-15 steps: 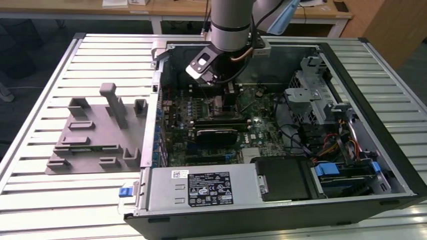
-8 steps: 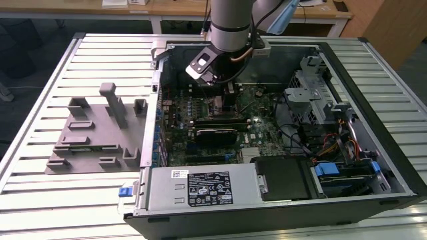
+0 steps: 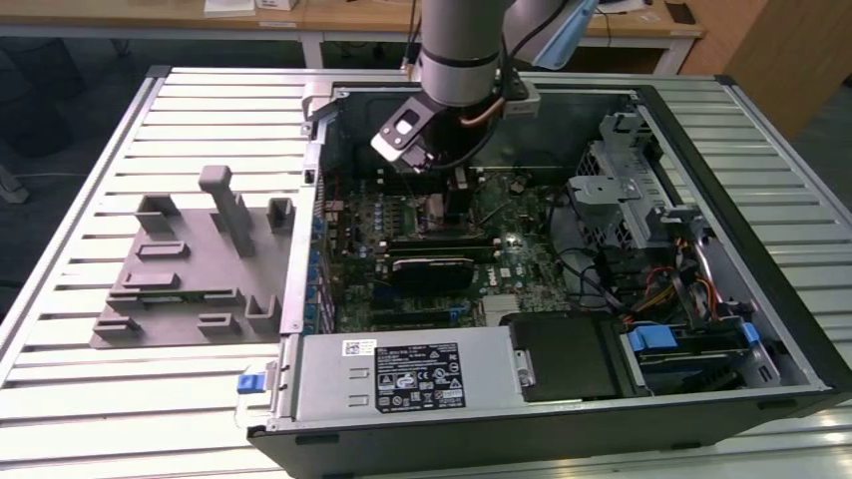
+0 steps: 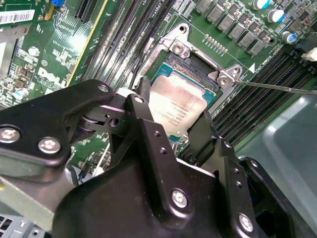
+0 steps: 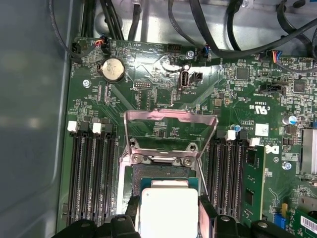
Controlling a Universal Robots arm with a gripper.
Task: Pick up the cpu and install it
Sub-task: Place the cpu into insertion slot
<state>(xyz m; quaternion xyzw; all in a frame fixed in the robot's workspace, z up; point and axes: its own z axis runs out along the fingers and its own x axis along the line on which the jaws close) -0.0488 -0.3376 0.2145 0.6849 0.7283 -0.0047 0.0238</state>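
Cpu [image 4: 181, 106] sits between the two fingers of the gripper [image 4: 173, 113], and the jaws are clamped on its sides. It is right over the socket [image 5: 159, 177], in the middle of the green board [image 5: 148, 94]. So the pick-up is done. The metal plate [image 5: 168, 115] of the socket stands flipped open just beside it, so the cpu is not locked in yet. I cannot tell if the cpu rests in the socket or hangs just above it. The first wrist view looks straight down and shows the open plate and the cpu lined up with the socket. The second wrist view looks from the side and shows the fingers [image 4: 202, 130] gripping, and a thin lever [image 4: 277, 87]. The exterior view shows the arm [image 3: 460, 55] reaching down into the case [image 3: 752, 249], with a grey tray [image 3: 160, 289] well apart at the exterior view's left.
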